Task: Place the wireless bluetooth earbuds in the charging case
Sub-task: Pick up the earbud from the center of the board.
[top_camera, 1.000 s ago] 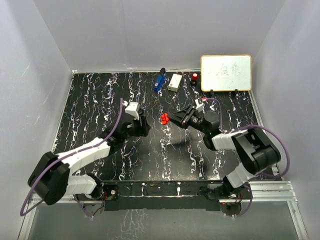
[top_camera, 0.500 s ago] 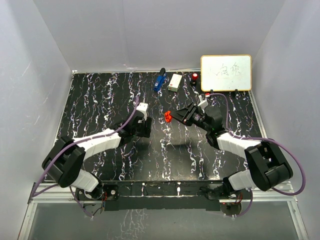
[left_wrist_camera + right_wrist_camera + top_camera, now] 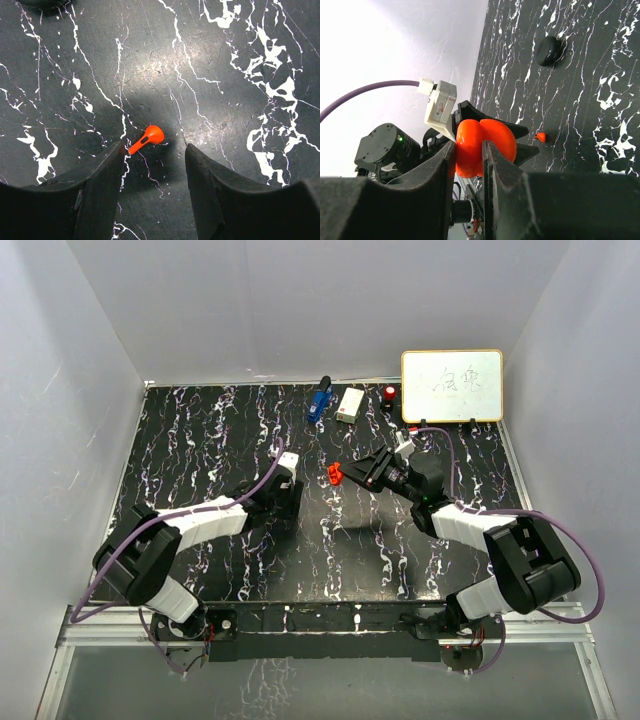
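Tabletop black, white-veined; pale walls; whiteboard scrawl seemingly handwritten.

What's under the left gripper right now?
One small red earbud lies on the table between the open fingers of the left gripper. From the top camera the gripper covers it. The table beneath the fingers is visible from the left wrist camera.

Half-hidden red puck, perhaps case.

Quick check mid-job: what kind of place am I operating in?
Probably a lab robot test booth: plain white enclosure walls, a black white-veined tabletop, and a small handwritten whiteboard propped at the back.
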You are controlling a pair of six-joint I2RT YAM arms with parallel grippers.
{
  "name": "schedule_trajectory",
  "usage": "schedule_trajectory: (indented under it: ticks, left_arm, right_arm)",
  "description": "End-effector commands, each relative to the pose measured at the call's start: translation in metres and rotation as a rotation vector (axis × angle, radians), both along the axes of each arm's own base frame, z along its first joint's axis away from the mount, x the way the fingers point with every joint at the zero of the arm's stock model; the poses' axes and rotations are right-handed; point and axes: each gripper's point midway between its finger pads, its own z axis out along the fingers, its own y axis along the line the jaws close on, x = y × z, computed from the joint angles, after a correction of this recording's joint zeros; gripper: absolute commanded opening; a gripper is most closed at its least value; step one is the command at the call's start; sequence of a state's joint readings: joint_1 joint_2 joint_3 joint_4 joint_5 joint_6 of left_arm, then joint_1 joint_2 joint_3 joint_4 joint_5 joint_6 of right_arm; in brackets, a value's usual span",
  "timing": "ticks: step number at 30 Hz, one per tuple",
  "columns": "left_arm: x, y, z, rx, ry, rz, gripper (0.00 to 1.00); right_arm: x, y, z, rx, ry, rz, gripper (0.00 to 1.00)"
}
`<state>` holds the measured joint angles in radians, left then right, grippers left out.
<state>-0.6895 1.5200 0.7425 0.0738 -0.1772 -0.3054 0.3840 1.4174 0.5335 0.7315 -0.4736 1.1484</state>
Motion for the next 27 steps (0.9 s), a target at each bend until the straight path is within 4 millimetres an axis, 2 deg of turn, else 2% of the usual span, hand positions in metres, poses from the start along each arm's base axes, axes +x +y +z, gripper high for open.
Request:
schedule_trajectory:
  ticks: [1, 27]
  left_arm:
    - [0.009, -0.003, 0.007, 0.019, -0.026, -0.003, 0.49]
    - [0.014, -0.003, -0.009, 0.073, -0.007, -0.017, 0.39]
  right_arm:
    - [0.002, 0.003, 0.024, 0.067, -0.078, 0.02, 0.05]
    - [0.002, -0.001, 0.024, 0.077, -0.076, 0.015, 0.04]
